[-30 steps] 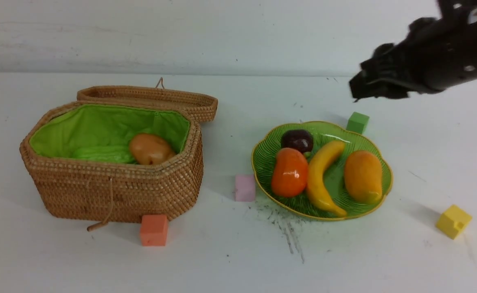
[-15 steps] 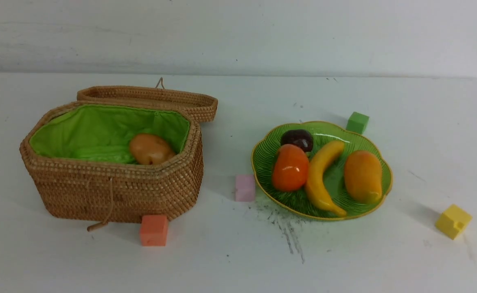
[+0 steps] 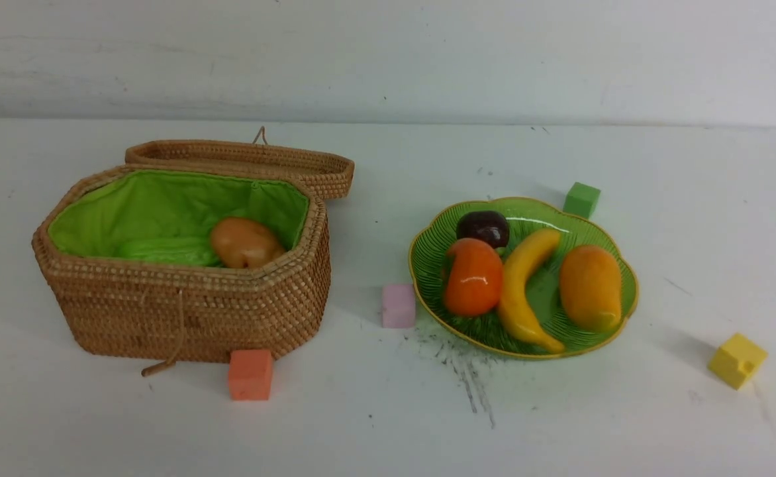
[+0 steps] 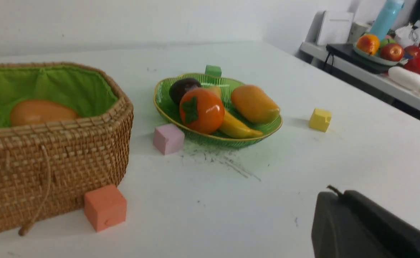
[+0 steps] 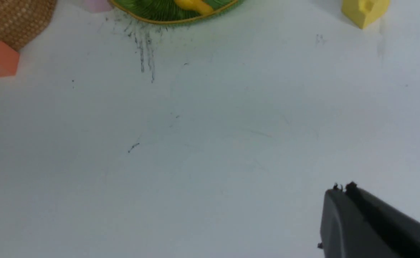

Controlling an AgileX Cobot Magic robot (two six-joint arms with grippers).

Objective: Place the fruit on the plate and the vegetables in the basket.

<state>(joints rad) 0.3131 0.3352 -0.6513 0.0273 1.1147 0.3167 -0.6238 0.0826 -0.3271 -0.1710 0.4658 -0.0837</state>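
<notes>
Plate (image 3: 620,317): I see banana (image 3: 519,291), mango (image 3: 590,286), persimmon (image 3: 472,277), mangosteen (image 3: 483,227).
Basket (image 3: 183,311): potato (image 3: 243,242), cucumber (image 3: 166,252) inside.
Left gripper (image 4: 333,191): clenched, empty.
Right gripper (image 5: 342,189): clenched, empty.

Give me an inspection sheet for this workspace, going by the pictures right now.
Surface: white table, dark scuff marks beside the plate.
Job's things: plate holds mangosteen, persimmon, banana, mango; open basket holds potato and cucumber; carrot not visible.
Clutter: foam cubes, orange, pink, green, yellow.
Grippers: left tool and right tool shut, empty, away from everything.
Cables: nothing seen.
Surroundings: side bench with more toy produce.
</notes>
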